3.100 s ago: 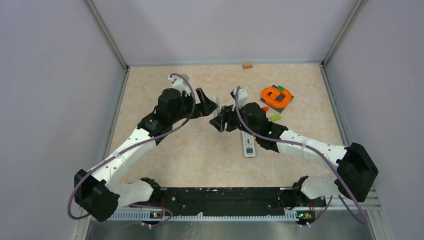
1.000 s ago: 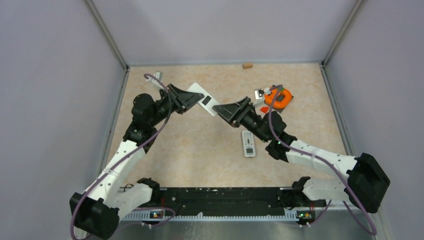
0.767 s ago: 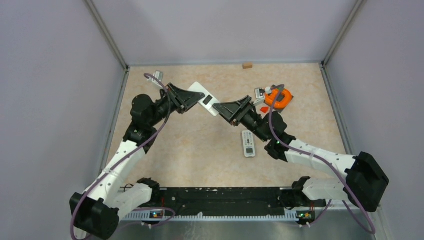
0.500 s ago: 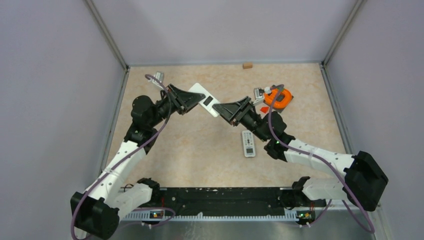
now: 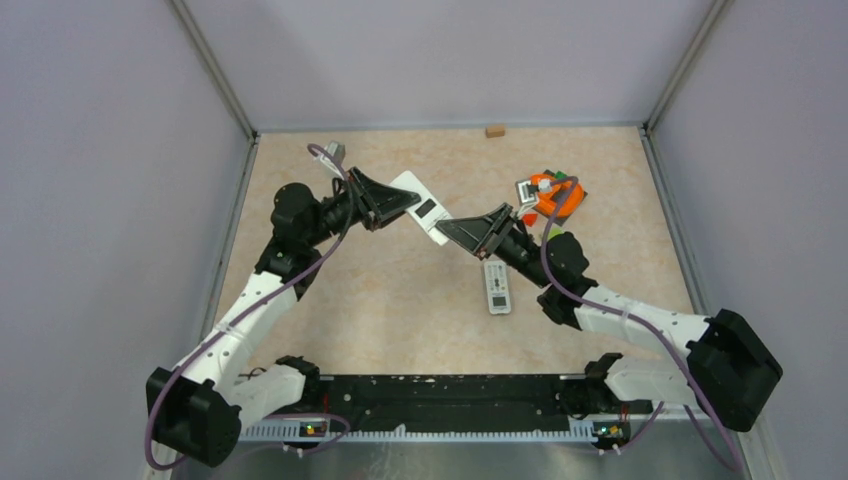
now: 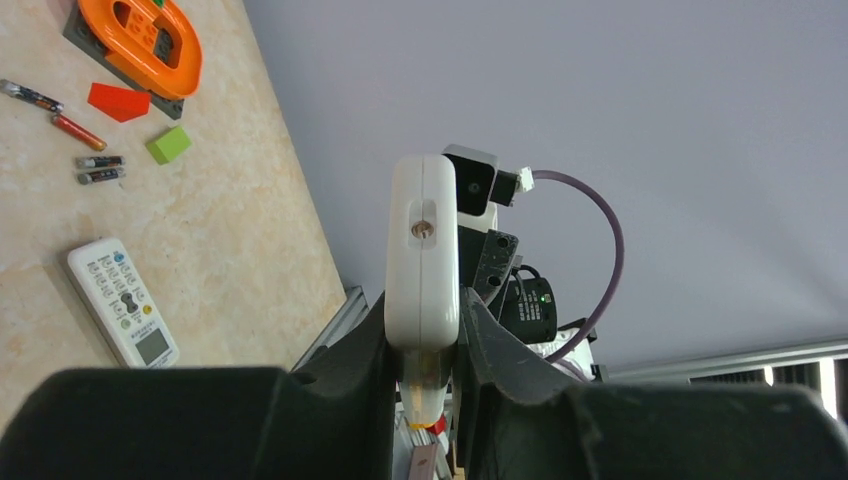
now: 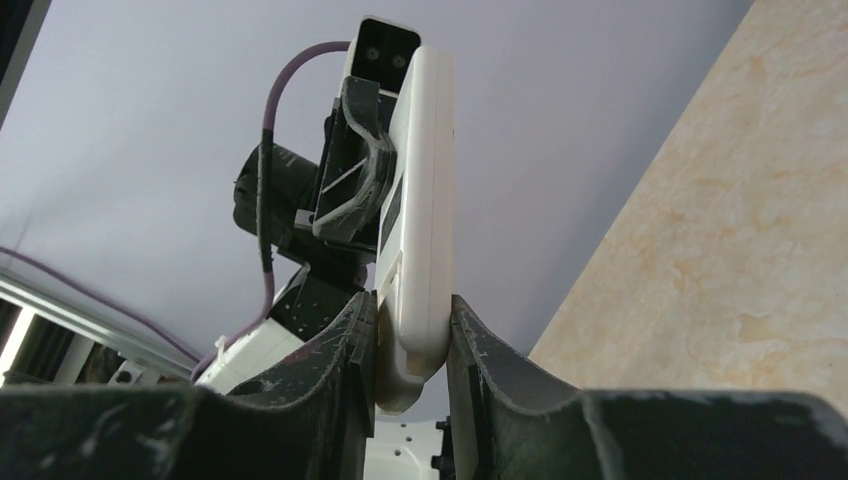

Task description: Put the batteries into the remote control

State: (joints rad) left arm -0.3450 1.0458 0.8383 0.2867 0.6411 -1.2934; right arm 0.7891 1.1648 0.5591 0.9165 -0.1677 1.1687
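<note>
A white remote control (image 5: 425, 208) hangs in the air between both arms, a dark rectangular screen on its upper face. My left gripper (image 5: 385, 203) is shut on its left end; the left wrist view shows the remote (image 6: 423, 250) edge-on, pinched between the fingers. My right gripper (image 5: 470, 232) is shut on the other end, and both fingers press the remote (image 7: 425, 200) in the right wrist view. Several slim dark batteries (image 6: 100, 168) lie on the table, one reddish (image 6: 78, 132) and another apart (image 6: 30, 96).
A second remote (image 5: 497, 287) lies face up on the table below the right gripper. An orange ring on a dark base (image 5: 555, 192), a red flat block (image 6: 118, 101) and a green block (image 6: 169, 144) sit at the right. A small wooden block (image 5: 494, 130) rests by the back wall.
The right gripper's jaws have narrowed onto the remote's free end. Both arms and the remote have moved up. The left gripper has closed on the remote.
</note>
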